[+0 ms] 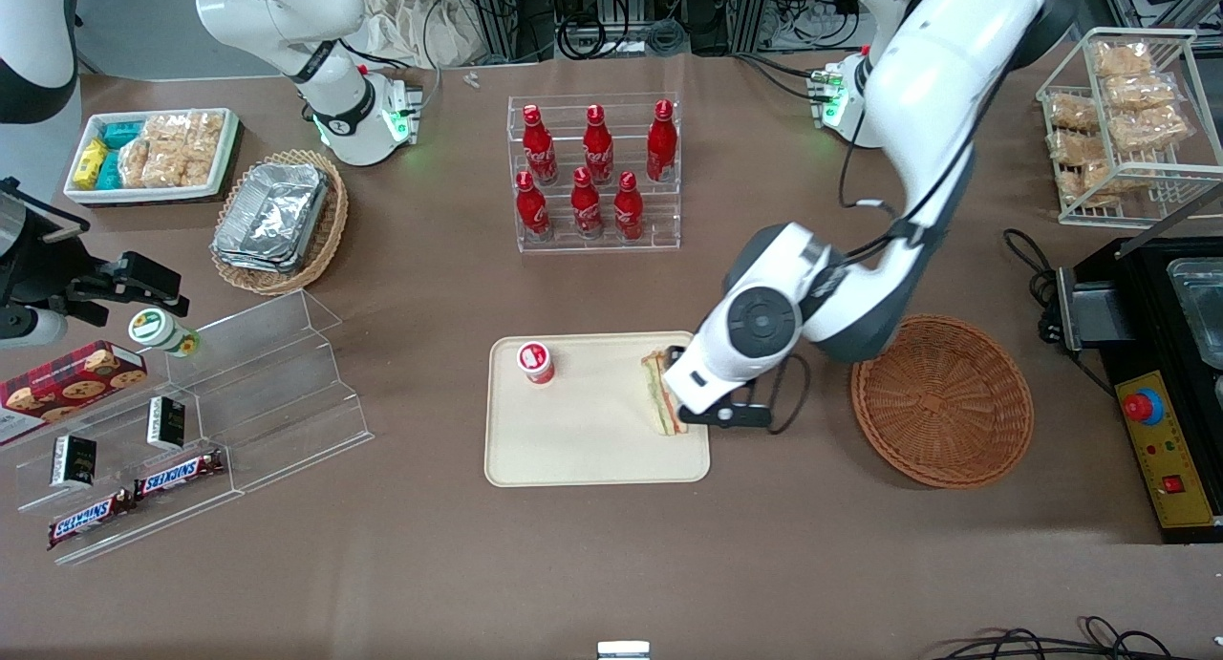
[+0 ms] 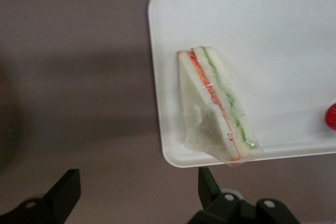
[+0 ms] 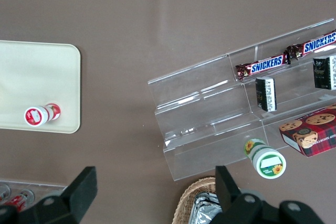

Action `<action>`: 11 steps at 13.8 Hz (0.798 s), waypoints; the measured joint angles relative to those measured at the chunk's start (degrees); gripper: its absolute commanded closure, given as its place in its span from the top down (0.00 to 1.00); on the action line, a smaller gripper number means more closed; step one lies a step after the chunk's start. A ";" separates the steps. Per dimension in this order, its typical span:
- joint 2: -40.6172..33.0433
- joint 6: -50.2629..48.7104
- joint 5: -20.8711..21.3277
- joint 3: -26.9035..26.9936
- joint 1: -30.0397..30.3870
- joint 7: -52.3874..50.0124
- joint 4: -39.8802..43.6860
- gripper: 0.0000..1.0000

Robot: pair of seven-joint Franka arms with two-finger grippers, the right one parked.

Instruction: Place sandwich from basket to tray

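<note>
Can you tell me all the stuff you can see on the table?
sandwich: one, pale bread with red and green layers, on the tray's edge nearest the basket
tray: one, cream, mid-table
basket: one, reddish-brown, empty, beside the tray
small cup: one, red and white, on the tray
cola bottles: six, red, in a clear rack
foil containers: a silver stack, in a tan basket
Snickers bars: two, on clear steps
gripper: one, black, open, above the table beside the tray, holding nothing
</note>
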 measured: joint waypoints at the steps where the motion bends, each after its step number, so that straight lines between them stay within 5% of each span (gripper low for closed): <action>1: -2.74 -3.36 0.00 0.01 1.50 1.91 0.13 0.99; 11: -22.04 -24.14 0.18 0.86 17.35 17.87 0.96 1.00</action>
